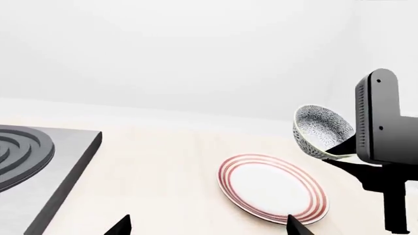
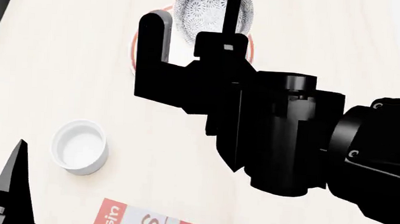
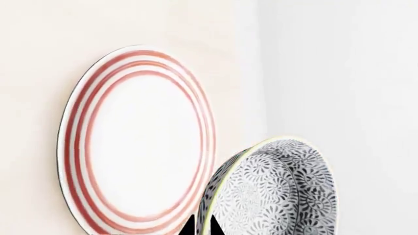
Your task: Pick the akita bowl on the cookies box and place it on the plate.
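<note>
above the plate (image 1: pixel 272 189), akita bowl (image 1: pixel 321 131) carried tilted, rim pinched in the right gripper (image 2: pixel 229 21), clear of the cookies box (image 2: pixel 146 223). could slide or tip off the plate's edge if let go while canted or off-centre. from the left wrist, a visible gap between bowl and plate; from the head, arm hiding most of the plate. left gripper (image 1: pixel 205 226) only fingertips showing, apart, holding nothing. white cup (image 2: pixel 80 147) standing well aside

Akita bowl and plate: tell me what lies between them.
Nothing. In the left wrist view the akita bowl, held tilted by the right gripper, hangs above the plate with only open air between.
</note>
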